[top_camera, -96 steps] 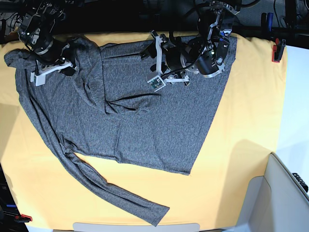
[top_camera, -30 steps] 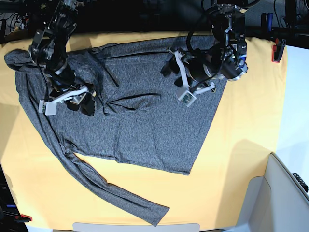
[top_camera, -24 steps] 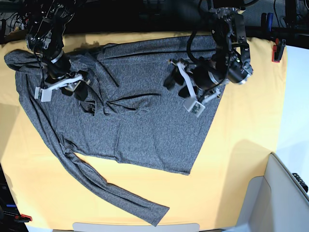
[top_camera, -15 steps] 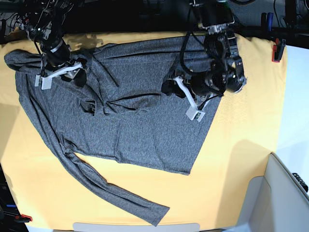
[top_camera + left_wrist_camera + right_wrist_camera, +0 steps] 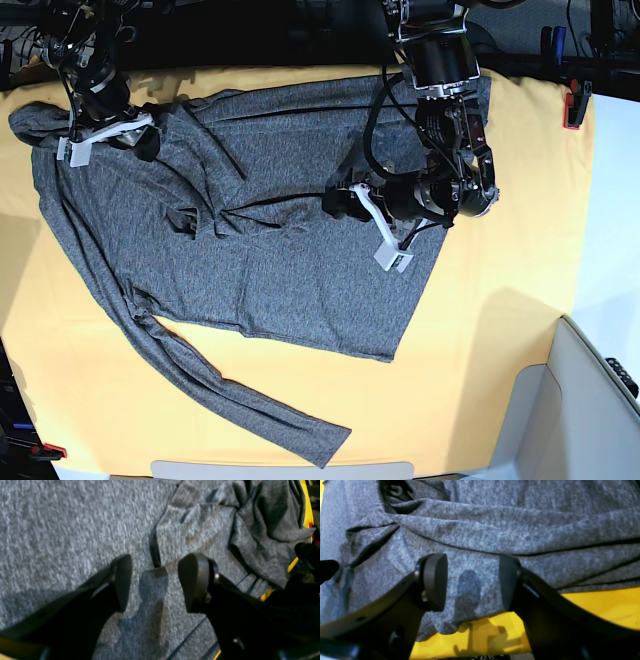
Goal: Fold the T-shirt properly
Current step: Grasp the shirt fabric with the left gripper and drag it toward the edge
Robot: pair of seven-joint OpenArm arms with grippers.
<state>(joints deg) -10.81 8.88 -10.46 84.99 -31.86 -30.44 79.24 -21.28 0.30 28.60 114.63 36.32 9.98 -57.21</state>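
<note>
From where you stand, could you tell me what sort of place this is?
Probably a robotics lab bench: a table under a yellow-orange cloth held by a red clamp, cables along the far edge, and two arms working over a grey long-sleeved shirt.

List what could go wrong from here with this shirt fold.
1. Both claws are open and hold nothing: the left claw sits over mid-body fabric of the shirt, so closing there would likely bunch it rather than catch an edge.
2. The right claw is at the shirt's edge over the yellow table cloth; a deep pinch might grab the cloth too.
3. Wrinkles near the shirt's middle could get folded in.
</note>
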